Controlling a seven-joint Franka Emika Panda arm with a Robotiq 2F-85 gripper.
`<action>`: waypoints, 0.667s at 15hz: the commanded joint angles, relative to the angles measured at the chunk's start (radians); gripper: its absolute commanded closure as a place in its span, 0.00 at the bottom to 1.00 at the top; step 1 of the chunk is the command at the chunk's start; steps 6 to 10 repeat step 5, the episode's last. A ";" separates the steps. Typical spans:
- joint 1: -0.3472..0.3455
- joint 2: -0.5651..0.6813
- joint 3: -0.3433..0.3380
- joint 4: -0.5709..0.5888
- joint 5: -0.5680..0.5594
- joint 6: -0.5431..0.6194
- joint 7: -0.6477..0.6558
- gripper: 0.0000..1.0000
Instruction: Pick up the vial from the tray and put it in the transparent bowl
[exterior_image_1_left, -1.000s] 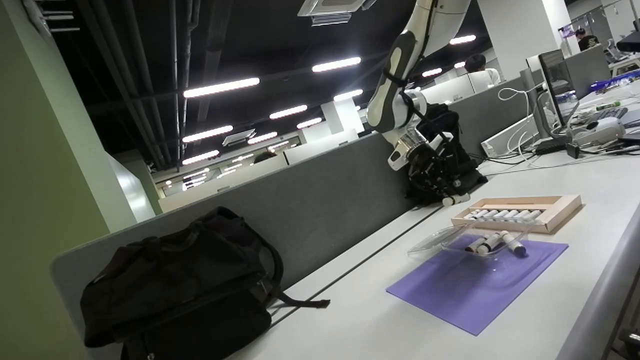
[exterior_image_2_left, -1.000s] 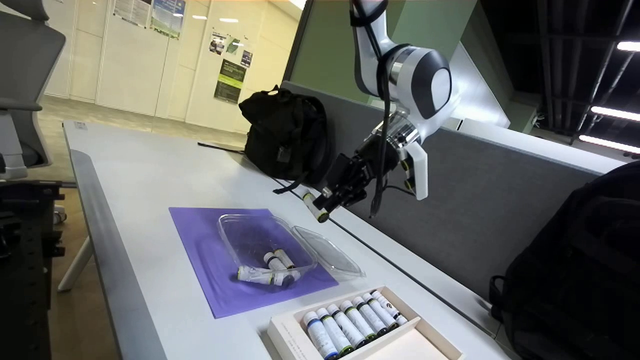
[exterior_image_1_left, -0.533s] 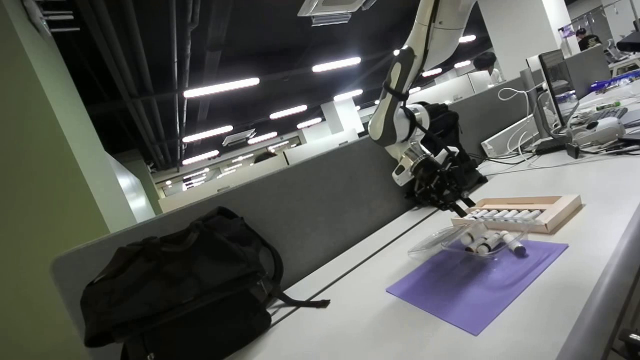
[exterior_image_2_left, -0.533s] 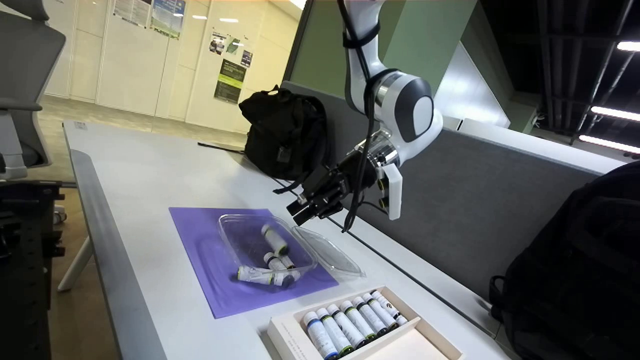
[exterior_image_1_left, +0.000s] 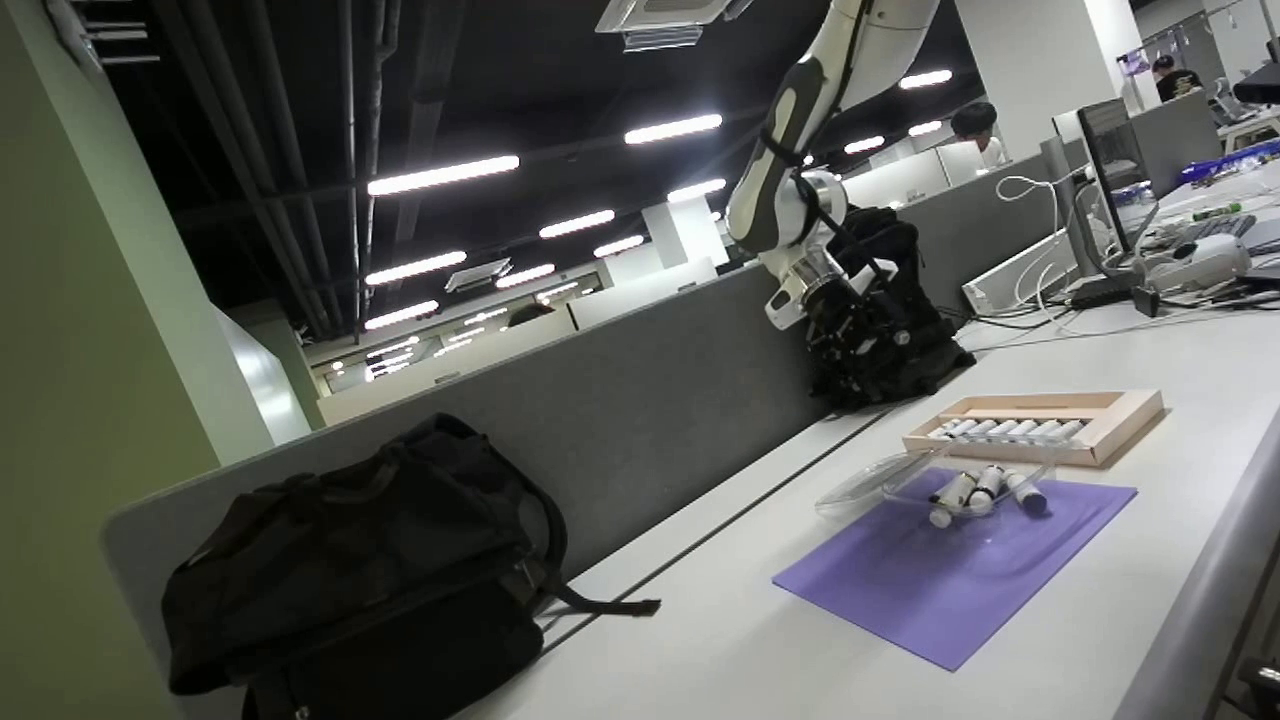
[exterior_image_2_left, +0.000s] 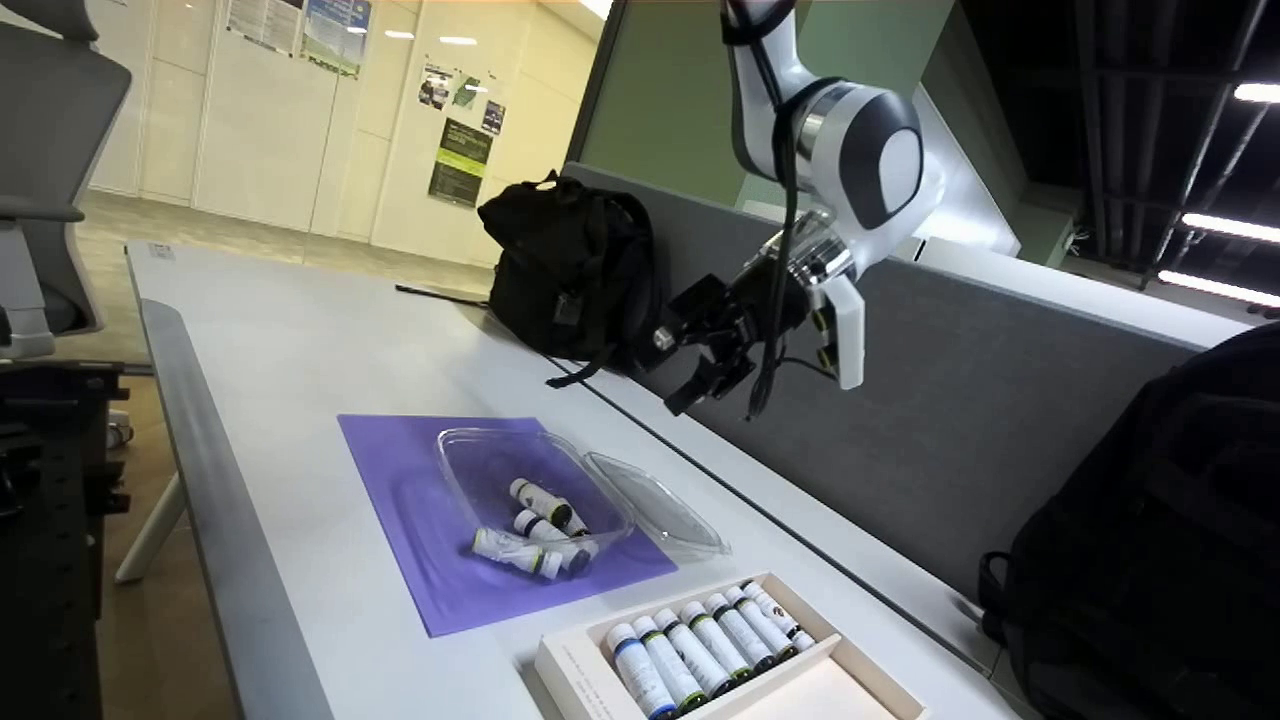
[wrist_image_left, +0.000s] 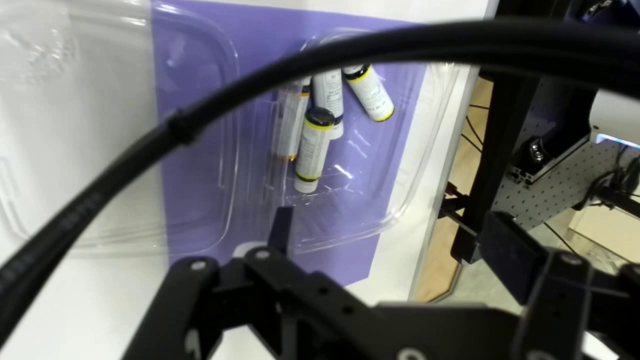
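While the gripper (wrist_image_left: 396, 241) hung in the air, its fingers (wrist_image_left: 512, 255) spread wide with nothing between them, the task's vial (wrist_image_left: 312, 145), by best judgement the one nearest those fingers in the wrist view, lay in the transparent bowl (exterior_image_2_left: 490, 462) below. The step in hand was therefore taken to be a clean retreat. Done well, it called for leaving the fingers parted and rising straight before any turn, since a low sideways sweep could have caught the bowl's rim or the clear lid (exterior_image_2_left: 660, 505) beside it. The black cable (wrist_image_left: 215, 107), which crossed the wrist view and hid part of the contents, deserved equal care: its slack needed to pass over rim and lid without dragging. Three other vials (wrist_image_left: 370, 95) shared the bowl; the dark end of the task's vial lay close to two of these, whether upon them or merely alongside could not be told. Thin and light as it appeared, the bowl would probably have slid on the purple mat (exterior_image_2_left: 400, 480) if nudged, setting round bodies rolling. Farther out, the tray (exterior_image_2_left: 575, 678) held a row of labelled vials (exterior_image_2_left: 700, 660), best left undisturbed, as the task named a single vial. Beyond, a grey partition (exterior_image_2_left: 980, 420) stood behind the arm (exterior_image_2_left: 860, 180); the way back was best kept clear of it.
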 joint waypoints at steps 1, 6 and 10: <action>0.007 -0.079 -0.044 0.001 -0.045 0.036 0.028 0.00; 0.001 -0.075 -0.042 0.007 -0.027 0.025 0.001 0.00; 0.001 -0.075 -0.042 0.007 -0.027 0.025 0.001 0.00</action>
